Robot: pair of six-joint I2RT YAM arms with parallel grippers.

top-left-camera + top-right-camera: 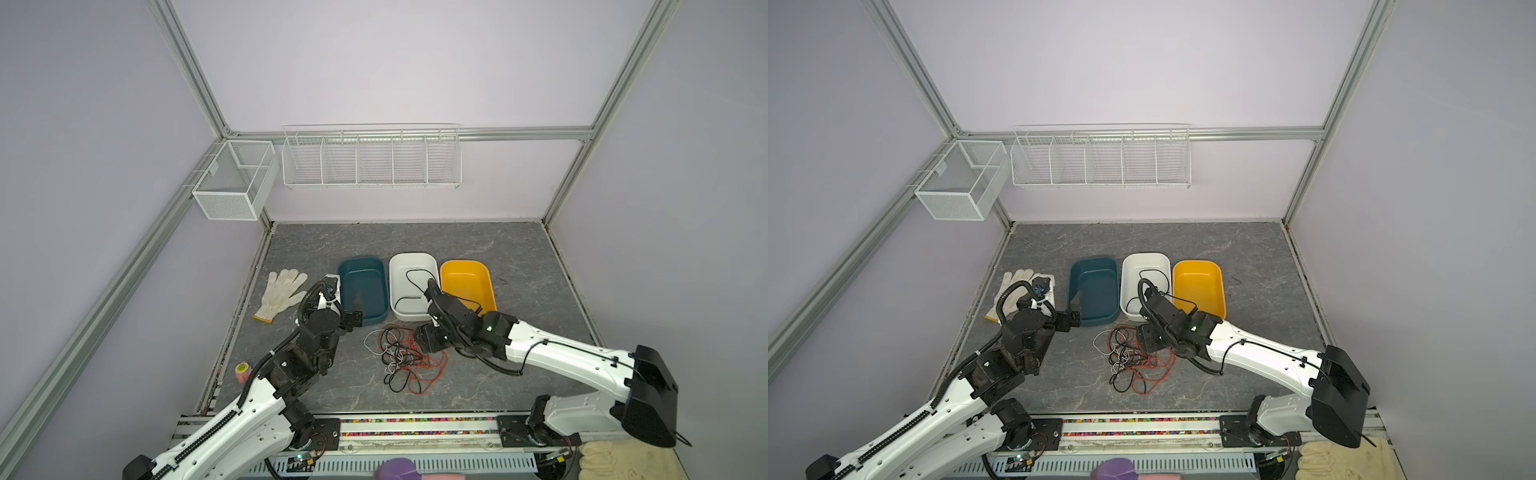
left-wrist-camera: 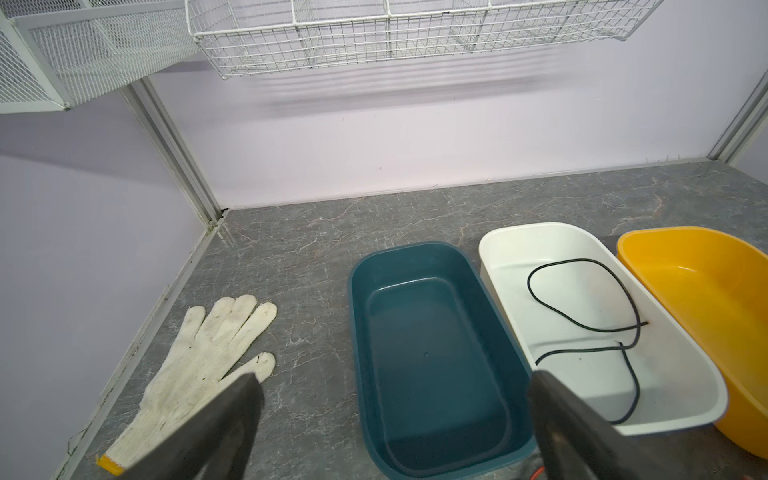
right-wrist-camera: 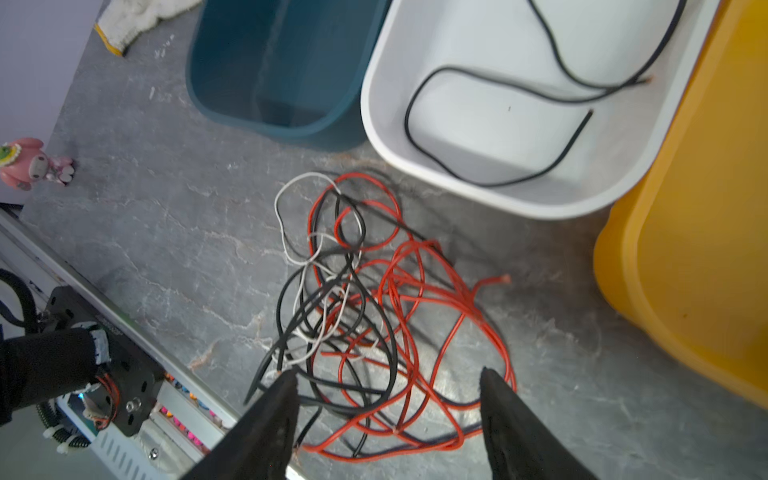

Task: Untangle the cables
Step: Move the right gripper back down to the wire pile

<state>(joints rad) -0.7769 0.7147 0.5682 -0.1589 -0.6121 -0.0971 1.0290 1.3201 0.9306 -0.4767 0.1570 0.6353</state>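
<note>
The cables lie in a loose tangle of red, black and white wire on the grey table, just in front of the bins; they also show in a top view and the right wrist view. One black cable lies apart, curled inside the white bin. My right gripper hangs open right above the tangle with nothing gripped; in a top view it sits at the tangle's right edge. My left gripper is wide open and empty by the blue bin's near end.
A blue bin, the white bin and a yellow bin stand side by side behind the tangle. A white glove lies at the left. A pink toy sits at the table's left edge. A wire shelf hangs on the back wall.
</note>
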